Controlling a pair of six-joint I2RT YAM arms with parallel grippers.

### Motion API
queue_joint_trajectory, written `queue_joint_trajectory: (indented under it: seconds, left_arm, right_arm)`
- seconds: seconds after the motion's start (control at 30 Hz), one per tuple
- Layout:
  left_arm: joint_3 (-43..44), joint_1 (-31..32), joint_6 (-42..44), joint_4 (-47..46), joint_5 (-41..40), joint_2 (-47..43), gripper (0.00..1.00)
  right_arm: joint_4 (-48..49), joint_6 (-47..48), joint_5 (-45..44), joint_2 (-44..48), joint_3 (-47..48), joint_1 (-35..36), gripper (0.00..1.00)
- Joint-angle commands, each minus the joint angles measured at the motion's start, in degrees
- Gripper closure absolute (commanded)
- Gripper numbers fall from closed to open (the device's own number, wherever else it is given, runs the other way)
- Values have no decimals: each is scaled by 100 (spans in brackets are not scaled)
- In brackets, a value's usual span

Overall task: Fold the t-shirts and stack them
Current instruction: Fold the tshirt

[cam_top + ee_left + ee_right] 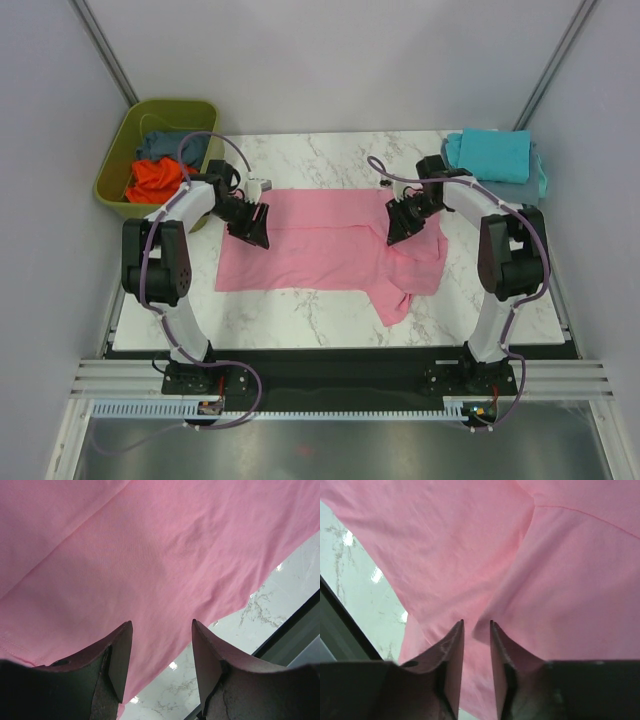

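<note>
Lying flat across the middle of the white veined marble table [300, 322], the light pink t-shirt [320, 245] is soft matte knit. It is smooth over most of its body and bunched into folds at its right end, with one sleeve trailing toward the near edge. A turquoise t-shirt [492, 153] sits folded square at the far right corner. An orange t-shirt [155, 178] and a slate-blue shirt [165, 147] lie crumpled in the olive-green plastic tub [112, 165] off the far left corner.

The left gripper [161, 625] hangs over the pink shirt's left edge, jaws well apart, with nothing between them. The right gripper [476, 623] stands at the shirt's right part, jaws only narrowly apart. Its tips meet a raised crease, and fabric shows through the gap, unclamped.
</note>
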State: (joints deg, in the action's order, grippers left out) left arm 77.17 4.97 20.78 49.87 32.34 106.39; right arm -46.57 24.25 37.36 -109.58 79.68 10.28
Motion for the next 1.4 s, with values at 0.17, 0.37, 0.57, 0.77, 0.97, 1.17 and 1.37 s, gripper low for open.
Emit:
queue_joint_trajectory:
  seconds: [0.17,0.37,0.57,0.77,0.97,1.17,1.37]
  left_arm:
    - [202,30,-161,41,203,-267,42]
    - [1018,-14,-241,-425,-341,-58,42]
    - [1986,-75,-126,-425,-843,1076,41]
    - [2496,-75,-232,-504,-1036,1884,42]
    - [3093,-119,-425,-434,-1265,2526,41]
    - [4183,-128,-504,-355,-1625,3343,41]
    - [4974,-128,-522,-442,-1722,3854,40]
  right_arm:
    - [270,-429,166,218,504,-421,48]
    - [1106,-1124,-186,-98,750,-659,47]
    - [1290,-1414,-308,-1038,1330,-870,48]
    - [1334,-1467,-704,-1680,1805,-993,47]
    - [1317,-1458,-1214,-2224,2306,-993,47]
    - [1334,-1432,-1600,-2796,2947,-993,46]
    - [1475,-1335,-1802,-3130,3440,-993,46]
